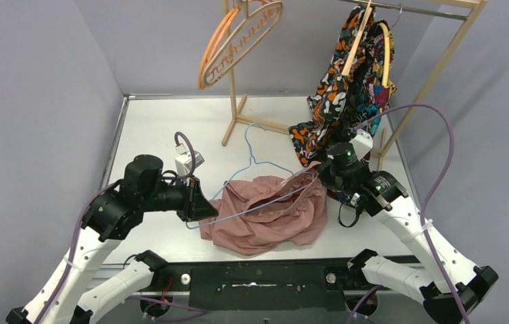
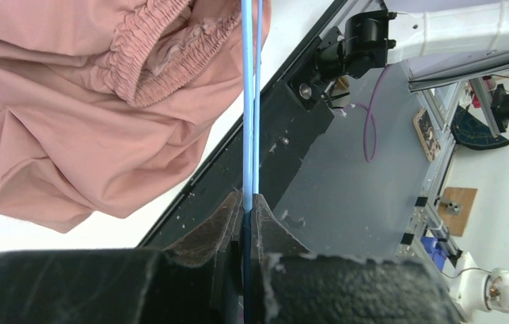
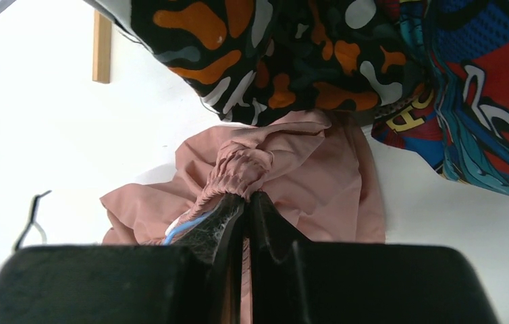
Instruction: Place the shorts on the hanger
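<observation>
The left gripper (image 2: 247, 201) is pinched tight on one corner of the hanger (image 2: 246, 101), and from there the wire's long bottom bar runs rightward across the table (image 1: 164, 128) towards the right gripper (image 3: 246, 197). That gripper is clamped on the gathered waistband of the shorts (image 1: 265, 223). The shorts lie crumpled between the two arms, right of the left jaws and along the wire, with the right arm nearer. The bar crosses the waistband opening, but I cannot tell whether it is threaded through. There is one pair of shorts, one blue hanger, two patterned garments (image 1: 346, 94), one orange hanger (image 1: 210, 54) and at least two wooden hangers (image 1: 255, 30).
</observation>
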Controlling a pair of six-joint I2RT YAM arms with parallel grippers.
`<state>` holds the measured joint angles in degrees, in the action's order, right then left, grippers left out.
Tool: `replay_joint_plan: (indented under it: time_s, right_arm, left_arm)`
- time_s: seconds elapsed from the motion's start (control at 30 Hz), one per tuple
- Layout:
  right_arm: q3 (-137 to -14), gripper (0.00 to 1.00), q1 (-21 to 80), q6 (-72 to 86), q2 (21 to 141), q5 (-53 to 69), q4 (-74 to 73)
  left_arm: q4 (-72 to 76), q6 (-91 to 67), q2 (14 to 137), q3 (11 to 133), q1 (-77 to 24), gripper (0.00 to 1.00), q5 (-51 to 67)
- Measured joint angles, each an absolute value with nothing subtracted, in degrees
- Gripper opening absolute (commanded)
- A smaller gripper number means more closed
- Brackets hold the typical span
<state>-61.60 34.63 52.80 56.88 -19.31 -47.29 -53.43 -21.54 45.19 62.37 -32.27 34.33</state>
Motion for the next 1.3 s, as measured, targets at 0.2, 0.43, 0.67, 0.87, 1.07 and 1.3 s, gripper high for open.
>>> replay_joint_plan:
  time_s: [0.2,0.43,0.67,0.87,1.07,1.3]
  right_arm:
    - [-61.4,0.0,34.5,49.7,55.3,-15.0,-45.5]
    - [-63.5,0.0,34.5,44.5,52.7,-7.9,-45.5]
    - [-70.6,0.0,34.5,40.6,51.1,0.9,-45.5]
    - [-74.4,0.0,35.7,40.5,52.2,5.8,-44.1]
    - [-78.6,0.0,41.7,40.2,56.6,7.2,-41.6]
    - [-83.6,0.0,47.6,38.7,62.0,7.8,-40.2]
  left_arm:
    - [-43.8,-20.8,43.8,56.0,-32.3,0.0,34.6]
    - [-31.3,-19.0,40.9,48.0,-32.3,0.0,37.3]
    - [-18.5,-14.3,35.8,40.5,-32.3,0.0,41.0]
    - [-13.3,-8.6,34.2,38.9,-32.2,0.0,41.9]
    - [-13.5,-2.1,29.8,35.9,-32.2,0.0,40.1]
    - [-12.8,1.4,26.6,31.9,-32.2,0.0,38.1]
